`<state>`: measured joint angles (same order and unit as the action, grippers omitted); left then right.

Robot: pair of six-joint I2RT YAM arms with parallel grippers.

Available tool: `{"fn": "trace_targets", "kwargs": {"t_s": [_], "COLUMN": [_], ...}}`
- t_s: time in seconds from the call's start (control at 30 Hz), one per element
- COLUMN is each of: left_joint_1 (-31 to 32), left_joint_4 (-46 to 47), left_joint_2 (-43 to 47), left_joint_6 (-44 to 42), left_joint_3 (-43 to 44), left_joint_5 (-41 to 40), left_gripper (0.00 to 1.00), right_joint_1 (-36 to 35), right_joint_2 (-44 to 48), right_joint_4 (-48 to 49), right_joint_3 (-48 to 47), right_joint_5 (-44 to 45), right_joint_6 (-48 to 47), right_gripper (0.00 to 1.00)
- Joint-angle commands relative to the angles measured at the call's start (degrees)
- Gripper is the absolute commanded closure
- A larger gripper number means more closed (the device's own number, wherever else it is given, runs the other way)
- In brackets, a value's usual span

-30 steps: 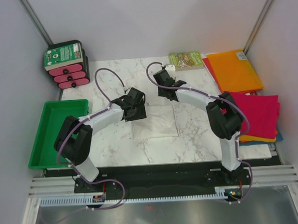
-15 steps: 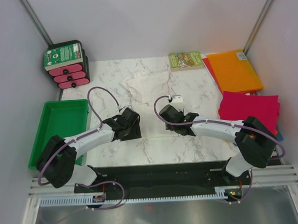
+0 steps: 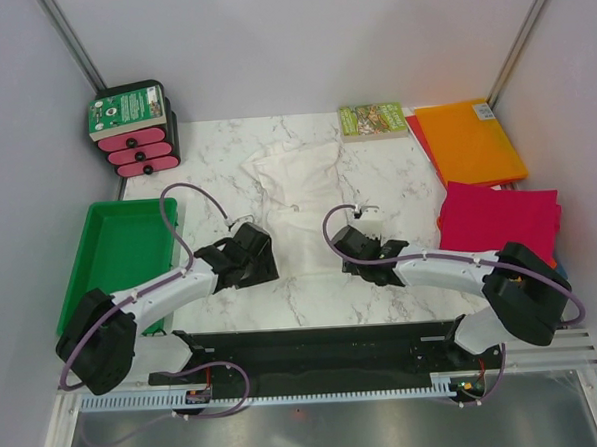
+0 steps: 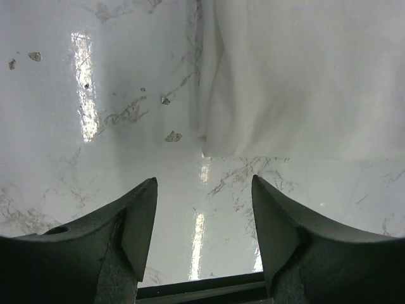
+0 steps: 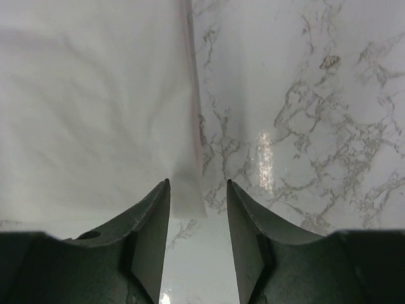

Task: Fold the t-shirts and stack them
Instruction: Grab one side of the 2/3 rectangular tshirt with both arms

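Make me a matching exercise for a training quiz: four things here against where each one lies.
Things: 1 white t-shirt; 2 green tray; 3 magenta t-shirt; 4 book.
Places: A far edge, beside the orange t-shirt; B left edge; C in the middle; D right edge, atop a stack.
Pairs: 1-C; 2-B; 3-D; 4-A.

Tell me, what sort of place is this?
Probably a robot test booth, not a home: plain pale walls box in a marble-look table, two robot arms are bolted at its edge, and a white t-shirt lies spread before them.
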<state>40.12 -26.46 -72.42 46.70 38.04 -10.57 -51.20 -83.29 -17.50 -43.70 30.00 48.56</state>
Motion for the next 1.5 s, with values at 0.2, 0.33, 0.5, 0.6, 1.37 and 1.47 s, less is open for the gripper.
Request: {"fn": "trace_targets", "kwargs": {"t_s": [0.2, 0.33, 0.5, 0.6, 1.37, 1.47], "left_joint_1": [0.2, 0.1, 0.2, 0.2, 0.2, 0.2], "left_joint_4": [3.4, 3.8, 4.4, 4.6, 3.6, 3.4], "left_joint_2": [-2.7, -2.5, -2.7, -3.4, -11.4, -10.8], "left_joint_6": [4.2, 4.5, 4.5, 4.1, 2.8, 2.9], "left_joint_3": [-1.0, -1.4, -1.4, -0.8, 1.2, -0.1], "left_joint_5": [0.0, -0.2, 0.1, 0.4, 0.5, 0.6], "left_gripper": [0.32, 0.32, 0.31, 0.31, 0.47, 0.64], "right_joint_1": [-0.9, -2.1, -2.4, -2.5, -3.5, -3.6], "right_joint_2": [0.9, 0.3, 0.1, -1.8, -1.8, -1.9], "right_joint_4": [2.6, 3.0, 4.5, 4.2, 2.9, 2.9], "right_joint_3": [6.9, 8.0, 8.6, 7.8, 9.2, 9.5], "right_joint_5": [-2.0, -2.2, -2.1, -3.1, -4.2, -4.4], "right_joint_6": [5.8, 6.7, 7.0, 7.2, 9.0, 9.2], "right_gripper": [0.53, 0.55, 0.55, 0.55, 0.56, 0.56]}}
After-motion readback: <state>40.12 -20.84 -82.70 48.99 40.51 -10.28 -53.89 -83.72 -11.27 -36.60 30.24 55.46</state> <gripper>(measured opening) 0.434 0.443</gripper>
